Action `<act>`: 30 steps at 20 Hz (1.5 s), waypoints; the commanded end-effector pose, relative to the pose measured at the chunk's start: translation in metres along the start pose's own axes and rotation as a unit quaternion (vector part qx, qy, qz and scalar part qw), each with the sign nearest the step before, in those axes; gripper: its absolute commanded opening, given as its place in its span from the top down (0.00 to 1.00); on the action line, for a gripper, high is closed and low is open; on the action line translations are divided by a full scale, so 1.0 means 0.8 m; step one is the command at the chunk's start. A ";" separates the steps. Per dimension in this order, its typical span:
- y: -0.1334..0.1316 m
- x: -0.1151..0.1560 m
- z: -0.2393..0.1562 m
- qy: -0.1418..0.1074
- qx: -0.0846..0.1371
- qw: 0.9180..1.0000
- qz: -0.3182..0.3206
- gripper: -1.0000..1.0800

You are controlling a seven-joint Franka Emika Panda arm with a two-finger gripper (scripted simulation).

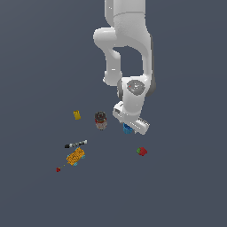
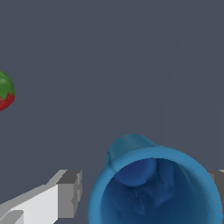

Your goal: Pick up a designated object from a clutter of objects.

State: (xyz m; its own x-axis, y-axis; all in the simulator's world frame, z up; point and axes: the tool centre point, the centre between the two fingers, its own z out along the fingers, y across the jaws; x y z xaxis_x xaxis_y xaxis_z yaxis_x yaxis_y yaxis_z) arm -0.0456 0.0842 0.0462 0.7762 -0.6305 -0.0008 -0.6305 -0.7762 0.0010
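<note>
The blue cup [image 1: 128, 129] stands on the dark floor, mostly hidden under my white hand in the exterior view. In the wrist view the blue cup [image 2: 153, 188] is large and close, with its dark hollow facing the camera. My gripper [image 2: 146, 192] is down around it, one grey finger [image 2: 68, 194] on one side with a thin gap to the cup wall, and the other finger [image 2: 217, 179] at the opposite rim. The jaws look open, straddling the cup. The cup rests on the floor.
The brown jar [image 1: 101, 120] stands close to the exterior view's left of the cup. Further left lie the yellow block [image 1: 77, 115], marker [image 1: 76, 144], orange toy [image 1: 75, 156] and tiny red bit [image 1: 58, 169]. The strawberry [image 1: 142, 151] [image 2: 5, 91] lies nearby.
</note>
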 end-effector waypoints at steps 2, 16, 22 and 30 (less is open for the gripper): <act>0.000 0.001 0.007 0.000 0.000 1.000 0.000 0.04; -0.001 0.000 0.005 0.001 0.001 1.000 0.000 1.00; 0.005 -0.001 -0.009 0.001 0.001 1.000 0.000 1.00; 0.024 -0.005 -0.055 0.001 0.001 1.000 0.000 1.00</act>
State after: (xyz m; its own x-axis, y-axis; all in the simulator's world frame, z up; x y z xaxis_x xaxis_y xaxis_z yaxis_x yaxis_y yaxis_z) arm -0.0585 0.0739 0.0816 0.7764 -0.6303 -0.0001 -0.6303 -0.7764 -0.0003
